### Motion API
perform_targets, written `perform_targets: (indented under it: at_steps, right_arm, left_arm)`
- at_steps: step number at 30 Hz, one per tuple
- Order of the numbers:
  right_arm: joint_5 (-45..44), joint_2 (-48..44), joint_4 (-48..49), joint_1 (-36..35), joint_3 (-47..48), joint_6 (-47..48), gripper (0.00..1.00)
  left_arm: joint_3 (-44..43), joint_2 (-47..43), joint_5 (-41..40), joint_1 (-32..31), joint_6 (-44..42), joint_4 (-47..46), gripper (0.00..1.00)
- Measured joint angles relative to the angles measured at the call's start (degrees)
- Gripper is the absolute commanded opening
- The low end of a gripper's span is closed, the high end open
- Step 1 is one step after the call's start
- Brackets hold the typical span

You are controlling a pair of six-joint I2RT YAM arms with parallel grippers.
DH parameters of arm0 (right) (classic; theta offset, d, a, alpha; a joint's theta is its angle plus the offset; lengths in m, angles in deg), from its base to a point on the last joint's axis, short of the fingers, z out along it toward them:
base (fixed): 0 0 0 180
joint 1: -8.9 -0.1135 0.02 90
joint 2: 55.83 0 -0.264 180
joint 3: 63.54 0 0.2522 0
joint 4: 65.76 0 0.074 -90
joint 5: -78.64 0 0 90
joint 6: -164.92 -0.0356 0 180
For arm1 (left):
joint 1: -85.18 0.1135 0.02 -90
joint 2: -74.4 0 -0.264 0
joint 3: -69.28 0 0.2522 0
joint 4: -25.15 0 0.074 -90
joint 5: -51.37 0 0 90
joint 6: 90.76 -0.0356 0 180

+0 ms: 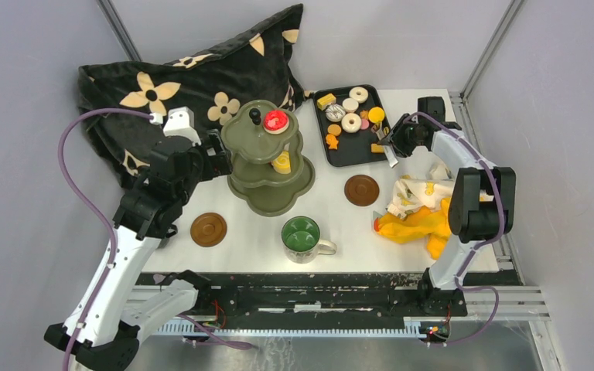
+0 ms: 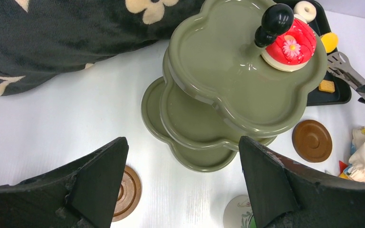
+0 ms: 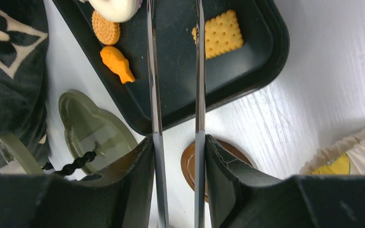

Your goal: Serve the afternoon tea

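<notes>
The olive-green three-tier stand (image 1: 267, 158) carries a red cake (image 1: 276, 120) on its top tier and a yellow pastry (image 1: 281, 162) on its middle tier. My left gripper (image 1: 218, 161) is open and empty, just left of the stand; it also shows in the left wrist view (image 2: 183, 185). My right gripper (image 1: 396, 139) is shut on the metal tongs (image 3: 153, 71), whose arms reach over the black tray (image 1: 352, 148) of pastries. A square biscuit (image 3: 223, 33) and a fish cookie (image 3: 116, 64) lie beside the tong arms. The green-lined mug (image 1: 302, 236) stands in front.
Brown saucers sit at front left (image 1: 208, 229) and right of the stand (image 1: 361, 189). A yellow and white cloth (image 1: 418, 220) lies at the right by my right arm. A black flowered pillow (image 1: 193, 77) fills the back left.
</notes>
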Motion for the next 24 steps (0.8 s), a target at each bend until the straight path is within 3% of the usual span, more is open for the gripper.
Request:
perform_targets:
  at_steps: [20, 22, 24]
  right_arm:
    - [7.1, 8.9, 13.7, 2.0, 1.1, -9.0, 0.51]
    - [7.3, 9.0, 15.3, 2.1, 1.1, -9.9, 0.47]
    - [7.3, 9.2, 16.4, 2.3, 1.1, -10.4, 0.32]
  left_arm:
    - [0.0, 3.2, -0.4, 0.0, 0.0, -3.1, 0.92]
    - [0.0, 3.2, -0.7, 0.0, 0.0, -3.4, 0.92]
    - [0.0, 3.2, -1.2, 0.0, 0.0, -3.8, 0.92]
